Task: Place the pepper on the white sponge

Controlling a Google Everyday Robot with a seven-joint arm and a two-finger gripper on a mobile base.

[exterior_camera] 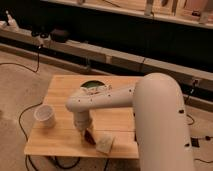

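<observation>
The gripper (84,129) hangs at the end of the bulky white arm (150,112), pointing down low over the front part of the wooden table (62,90), close to its near edge. Whether it is released or clenched on anything cannot be told, since the wrist hides its tip from this view.

Just beneath and slightly to the right of the gripper is the pepper (89,137), a small dark red shape that seems to meet the gripper's lower end. It cannot be told if the pepper is gripped or only lying on the wood. The pepper's right end is touching or just beside the white sponge (105,143), which lies flat and a little askew near the table's front edge.

Farther left, well apart from the gripper, a white cup (44,115) stands upright. Behind the arm, at the back of the table, a dark round object (93,88) shows partly. A black cable (26,66) trails over the floor on the left.
</observation>
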